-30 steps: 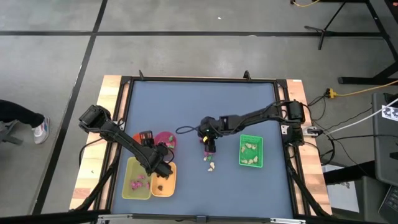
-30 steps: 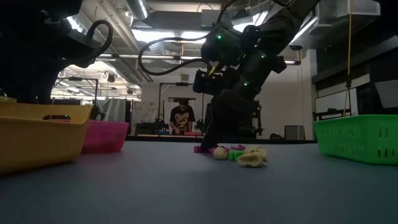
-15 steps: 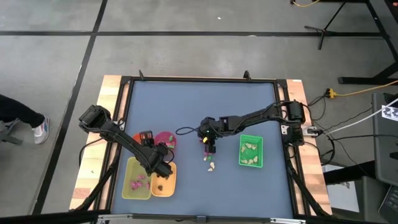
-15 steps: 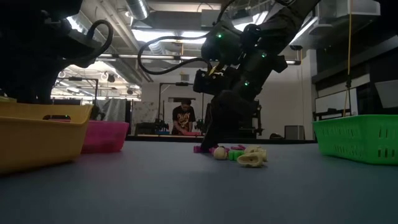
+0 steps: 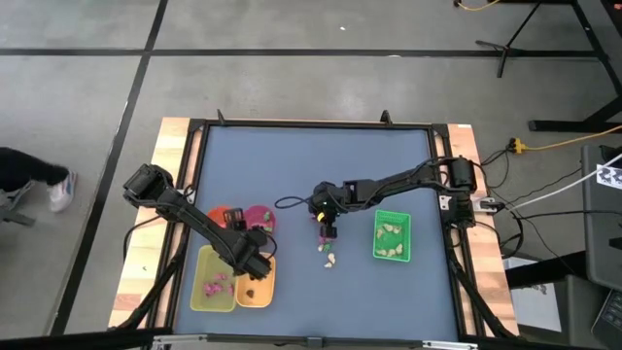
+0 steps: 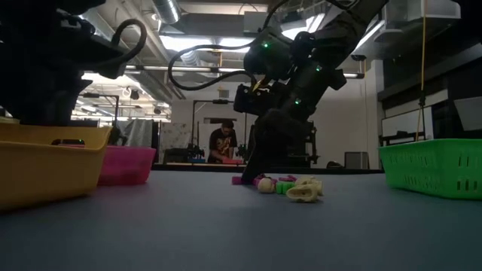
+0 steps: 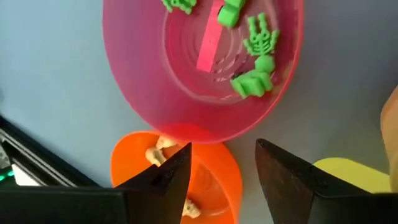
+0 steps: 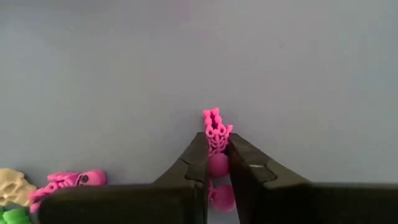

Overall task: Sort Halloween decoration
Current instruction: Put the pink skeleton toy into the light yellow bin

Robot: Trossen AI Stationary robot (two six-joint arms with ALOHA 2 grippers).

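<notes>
Though pinched, magenta trinket [image 8: 216, 127] seemingly lying flat.

Overhead camera looks straight down on the table [image 5: 292, 175]; a tabletop camera looks level across it; wrist cameras peer close past each arm's fingers.

A small magenta plastic skeleton trinket [image 8: 216, 134] lies flat between the right jaws, which are closed on it, its knobbly end poking out past their tips. Off to one side of those jaws lie a second magenta skeleton piece [image 8: 67, 181], flat on the blue bench, a cream-white trinket [image 8: 13, 185] touching it and a green scrap [image 8: 15, 217] just beside that. Beyond the open left jaws, several bright green plastic skeleton trinkets [image 7: 260, 38] and a magenta bar-shaped piece [image 7: 209, 45] lie loose together; nearer those jaws sit cream-white bits [image 7: 156, 152].
</notes>
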